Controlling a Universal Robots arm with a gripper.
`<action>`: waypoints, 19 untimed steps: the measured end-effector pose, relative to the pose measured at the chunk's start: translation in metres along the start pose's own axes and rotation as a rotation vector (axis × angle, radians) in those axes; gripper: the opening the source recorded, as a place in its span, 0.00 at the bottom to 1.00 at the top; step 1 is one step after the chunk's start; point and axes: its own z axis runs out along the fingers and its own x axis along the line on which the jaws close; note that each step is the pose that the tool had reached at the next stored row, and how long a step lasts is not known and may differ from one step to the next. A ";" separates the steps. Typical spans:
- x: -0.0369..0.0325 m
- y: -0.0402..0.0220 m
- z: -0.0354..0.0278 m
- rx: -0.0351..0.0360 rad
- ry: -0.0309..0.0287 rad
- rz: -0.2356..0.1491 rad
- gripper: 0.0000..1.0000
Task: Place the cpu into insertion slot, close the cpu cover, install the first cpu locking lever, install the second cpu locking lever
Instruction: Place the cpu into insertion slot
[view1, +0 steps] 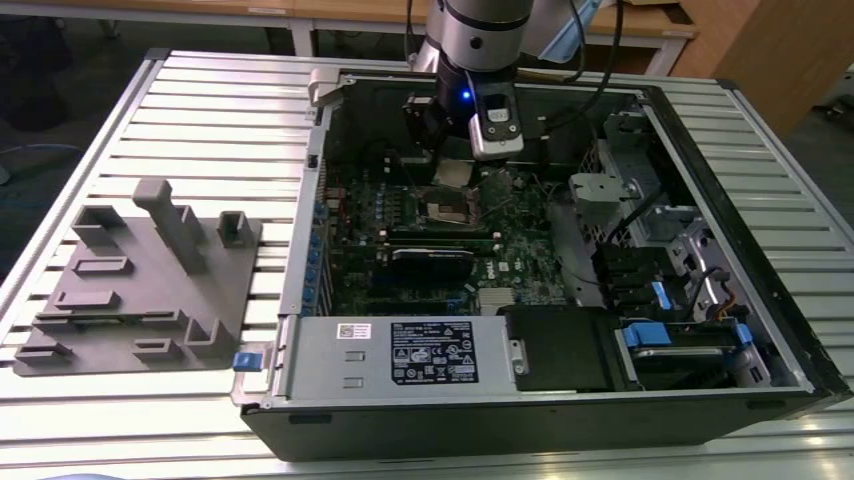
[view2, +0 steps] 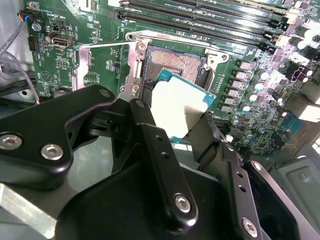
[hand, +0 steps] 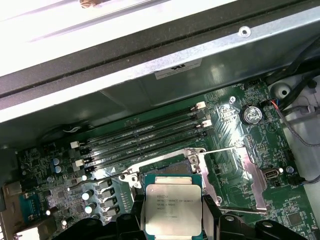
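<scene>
My hand (view2: 172, 122) holds the cpu (view2: 175, 102) clamped between its fingers, above the insertion slot (view2: 172, 62); the cpu cover (hand: 254, 175) lies open.

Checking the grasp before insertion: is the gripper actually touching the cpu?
Touching. In the second wrist view the gripper has its fingers clamped on opposite edges of the cpu, with no gap visible.

Light: bright, overhead | Glare: cpu (view2: 175, 102) top in gripper (view2: 172, 125) washed white; desk (hand: 45, 35) slats beyond gripper blown out | Shadow: computer case (view1: 534, 430) interior beneath gripper dim
</scene>
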 end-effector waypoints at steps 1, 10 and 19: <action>0.0000 0.0000 0.0000 0.0000 0.0000 0.000 0.54; 0.0000 0.0000 0.0001 -0.0004 -0.0017 0.019 0.54; 0.0000 0.0000 0.0001 -0.0005 -0.0039 0.043 0.54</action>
